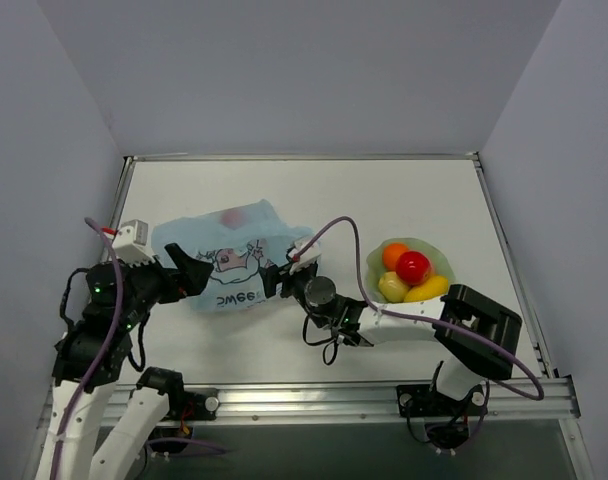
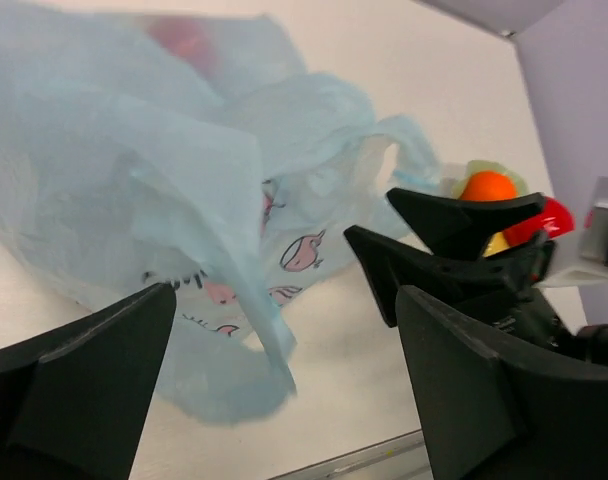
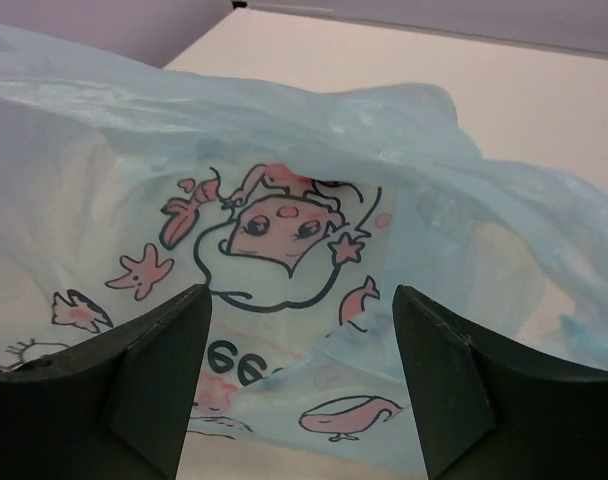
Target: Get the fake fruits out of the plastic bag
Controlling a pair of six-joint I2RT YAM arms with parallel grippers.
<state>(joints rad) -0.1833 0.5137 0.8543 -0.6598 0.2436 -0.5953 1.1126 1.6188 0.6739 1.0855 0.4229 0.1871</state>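
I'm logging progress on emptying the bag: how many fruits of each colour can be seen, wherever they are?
Orange: 1, the orange ball in the dish.
Red: 2, the red round fruit in the dish and a reddish shape seen through the plastic bag.
Yellow: 2, the lemon and the banana, both in the dish.
Total: 5.

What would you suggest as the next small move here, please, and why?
Probably close the left gripper on the fold of the plastic bag hanging between its open fingers. A red fruit shows through the bag's far end, and the right gripper sits open at the bag's opposite edge, so pinning the bag should let it reach in.
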